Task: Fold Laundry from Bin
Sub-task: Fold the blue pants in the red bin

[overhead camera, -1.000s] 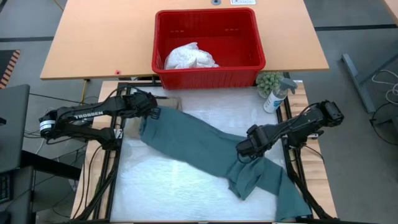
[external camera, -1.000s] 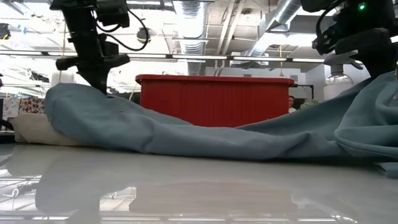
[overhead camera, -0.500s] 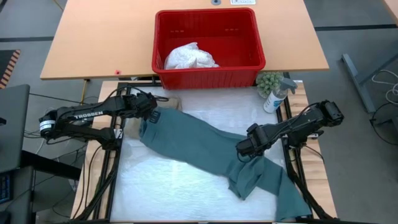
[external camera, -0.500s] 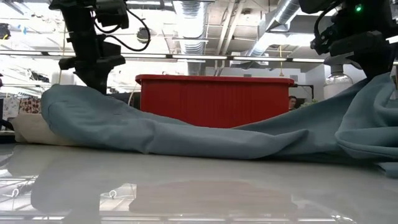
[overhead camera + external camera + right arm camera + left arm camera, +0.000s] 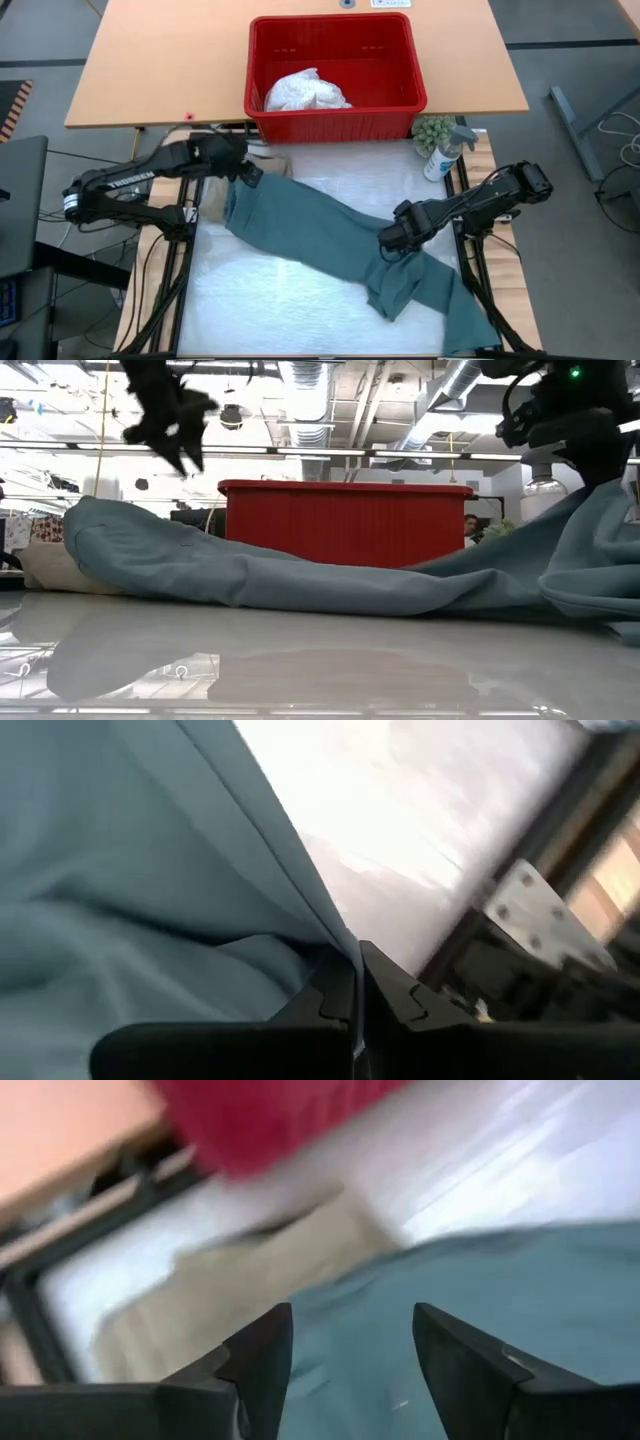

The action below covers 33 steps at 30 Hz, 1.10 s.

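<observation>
- High view: teal garment (image 5: 330,235) lies on the surface, long axis from ten to four o'clock; left gripper (image 5: 243,170) hangs at its ten o'clock end, nearer that end than right gripper (image 5: 392,241), mid-sleeve.
- Left wrist view: jaws spread, empty, above the cloth.
- Right wrist view: jaws pinch a teal fold.

A spray bottle (image 5: 443,153) stands beside a small green plant (image 5: 431,131) at the tabletop's (image 5: 160,60) edge.
</observation>
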Available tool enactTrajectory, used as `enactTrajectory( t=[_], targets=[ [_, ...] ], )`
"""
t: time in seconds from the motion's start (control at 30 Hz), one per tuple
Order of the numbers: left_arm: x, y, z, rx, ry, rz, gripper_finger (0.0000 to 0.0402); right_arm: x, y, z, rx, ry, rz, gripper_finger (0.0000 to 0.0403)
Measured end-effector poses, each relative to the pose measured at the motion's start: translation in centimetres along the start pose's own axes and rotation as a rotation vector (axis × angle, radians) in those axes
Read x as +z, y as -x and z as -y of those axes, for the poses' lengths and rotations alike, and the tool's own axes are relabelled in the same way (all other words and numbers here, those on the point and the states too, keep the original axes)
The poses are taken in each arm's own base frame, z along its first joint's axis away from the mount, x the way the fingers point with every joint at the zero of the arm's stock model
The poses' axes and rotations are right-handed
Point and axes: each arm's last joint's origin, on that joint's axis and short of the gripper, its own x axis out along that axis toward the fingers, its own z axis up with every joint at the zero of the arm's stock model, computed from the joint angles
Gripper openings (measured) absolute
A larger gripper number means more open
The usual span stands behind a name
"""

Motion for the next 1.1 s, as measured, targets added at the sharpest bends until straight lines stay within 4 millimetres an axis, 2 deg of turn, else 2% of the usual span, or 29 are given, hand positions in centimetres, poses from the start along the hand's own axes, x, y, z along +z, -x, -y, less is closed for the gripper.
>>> enactTrajectory(
  t=[0.13, 0.27, 0.43, 0.6, 0.77, 0.87, 1.0, 1.1],
  targets=[
    [2.8, 3.1, 0.7, -0.151, -0.029, 0.112, 0.0196, 0.2, 0.1, -0.5, 0.055, 0.105, 0.027, 0.0032],
    [4.9, 6.0, 0.8, -0.212, -0.019, 0.215, 0.0197, 0.3, 0.8, -0.5, 0.062, 0.173, 0.051, 0.0032],
    [5.8, 7.6, 0.7, -0.234, -0.009, 0.267, 0.0197, 0.1, 1.8, 1.8, -0.037, 0.088, 0.073, 0.0042],
    [5.3, 7.3, 1.0, -0.311, -0.044, 0.221, 0.0197, -0.2, 2.5, 4.2, 0.055, -0.036, 0.101, 0.0077],
    [3.8, 5.7, 2.1, -0.342, -0.046, 0.163, 0.0197, -0.5, 3.1, 5.4, 0.098, -0.079, 0.105, 0.0115],
    [2.6, 4.5, 3.6, -0.401, -0.066, 0.167, 0.0197, -0.5, 3.2, 5.5, 0.114, -0.073, 0.149, 0.0130],
    [0.8, 3.6, 6.2, -0.582, -0.136, 0.207, 0.0197, -0.4, 3.6, 4.9, 0.164, 0.000, 0.270, 0.0141],
    [-0.4, 3.3, 7.7, -0.677, -0.163, 0.246, 0.0197, -0.5, 3.5, 5.4, 0.098, -0.037, 0.273, 0.0144]
  ],
)
